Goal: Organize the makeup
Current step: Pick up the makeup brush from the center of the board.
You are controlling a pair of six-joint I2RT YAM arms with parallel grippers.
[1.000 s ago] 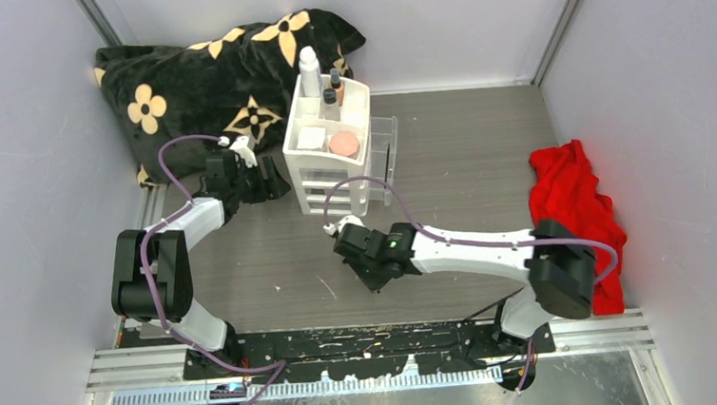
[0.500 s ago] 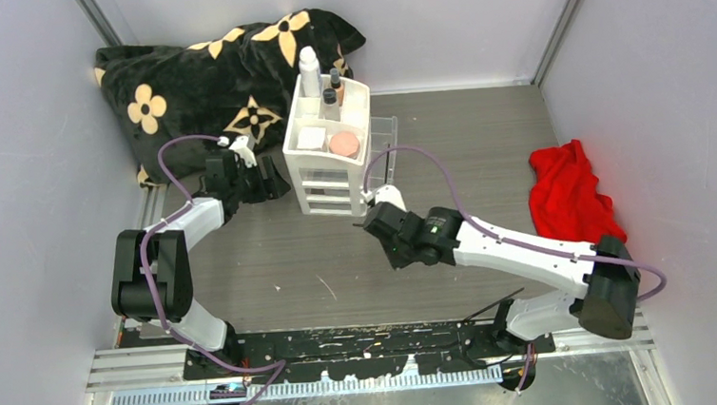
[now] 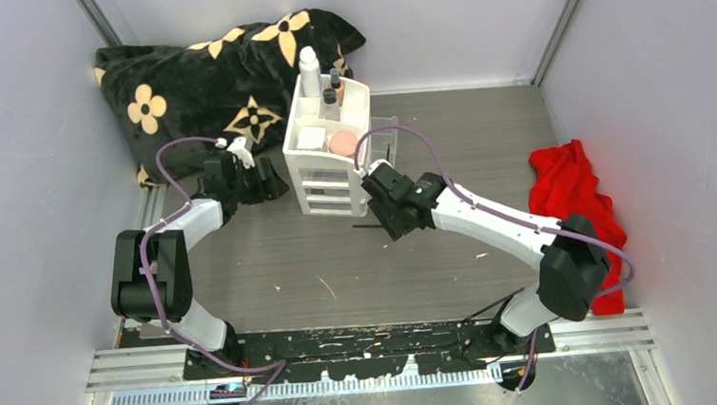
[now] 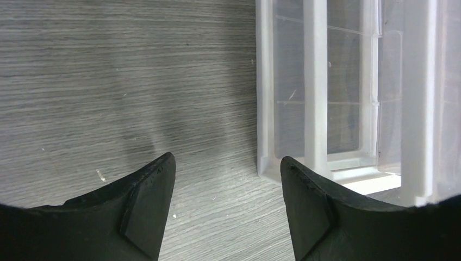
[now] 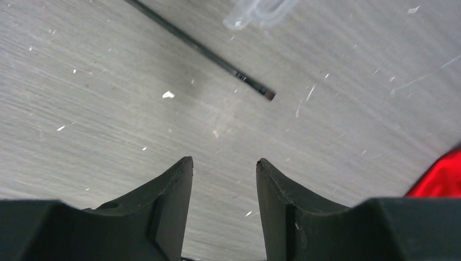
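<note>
The right gripper (image 5: 224,163), jaws apart and empty, hangs beside a thin black pencil (image 5: 201,51) lying flat on the grey wood-grain table (image 3: 273,256), just in front of the white plastic drawer unit (image 3: 326,181); at the unit's left side the left gripper (image 4: 225,160) also stands apart and empty, and a tall white bottle (image 3: 309,72) stands in the top tray at the far end.

no legible text, labels, brands or numbers seen

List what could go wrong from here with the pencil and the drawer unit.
1. The thin black pencil lies flat on the table ahead of the open right gripper; a pinch may roll it.
2. The clear drawer sticks out close by; that gripper could knock it.
3. The open left gripper sits beside the drawer unit; a nudge might tip the white bottle on top.
</note>
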